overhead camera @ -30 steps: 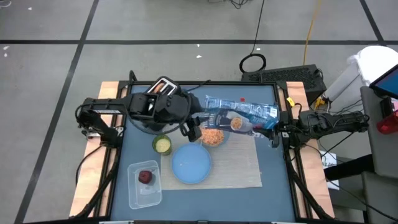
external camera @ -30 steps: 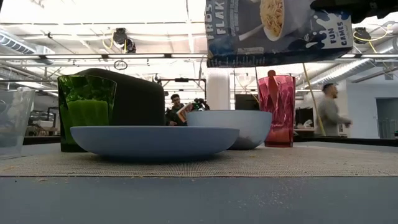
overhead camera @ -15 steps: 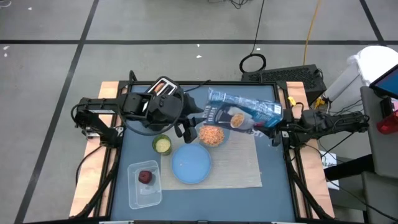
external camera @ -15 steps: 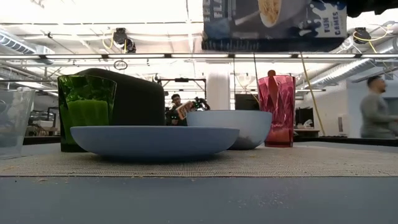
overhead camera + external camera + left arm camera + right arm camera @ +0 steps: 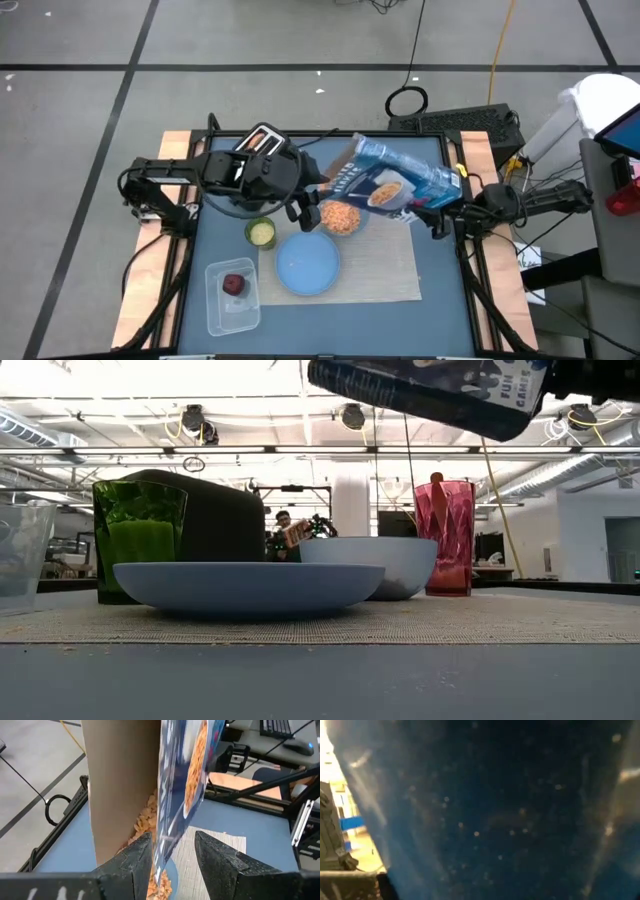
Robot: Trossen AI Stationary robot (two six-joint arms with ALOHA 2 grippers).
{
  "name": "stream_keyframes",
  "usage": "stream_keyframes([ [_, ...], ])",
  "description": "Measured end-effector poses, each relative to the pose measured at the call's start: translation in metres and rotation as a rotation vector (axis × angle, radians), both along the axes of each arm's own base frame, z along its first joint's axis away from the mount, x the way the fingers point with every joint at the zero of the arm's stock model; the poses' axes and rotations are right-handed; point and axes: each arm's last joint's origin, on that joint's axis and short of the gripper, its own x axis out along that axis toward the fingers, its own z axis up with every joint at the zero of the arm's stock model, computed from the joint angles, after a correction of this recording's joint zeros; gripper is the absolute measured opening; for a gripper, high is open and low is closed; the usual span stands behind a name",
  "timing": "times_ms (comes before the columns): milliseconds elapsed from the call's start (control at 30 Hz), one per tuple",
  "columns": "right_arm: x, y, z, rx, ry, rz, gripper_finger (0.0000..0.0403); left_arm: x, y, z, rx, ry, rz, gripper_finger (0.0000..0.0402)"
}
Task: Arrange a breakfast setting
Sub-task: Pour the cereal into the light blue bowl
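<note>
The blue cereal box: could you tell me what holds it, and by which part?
The blue cereal box hangs from one arm: right gripper at its closed end, left gripper only near the open flap.

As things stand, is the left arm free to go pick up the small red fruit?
Yes: the right gripper holds the cereal box over the bowl; the fruit lies unobstructed.

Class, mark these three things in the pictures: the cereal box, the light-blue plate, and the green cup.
cereal box [image 5: 400, 185], high view, on its printed front face.
light-blue plate [image 5: 307, 264], high view, on its bare middle.
green cup [image 5: 138, 535], low view, on its side wall.
</note>
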Motion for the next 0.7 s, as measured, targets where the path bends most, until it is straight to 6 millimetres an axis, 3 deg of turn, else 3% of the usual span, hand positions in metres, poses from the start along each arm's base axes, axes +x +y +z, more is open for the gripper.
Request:
stream_keyframes([
  [267,-0.001,0.0,-0.02,0.016,-0.066,0.004,0.0254,0.015,-0.002,-0.003,-0.004,-0.052,-0.025,0.0154],
  [700,0.0,0.002,-0.018,-0.001,-0.097,0.051,0.0254,0.059,0.003,-0.02,0.064,-0.151,-0.057,0.0154],
])
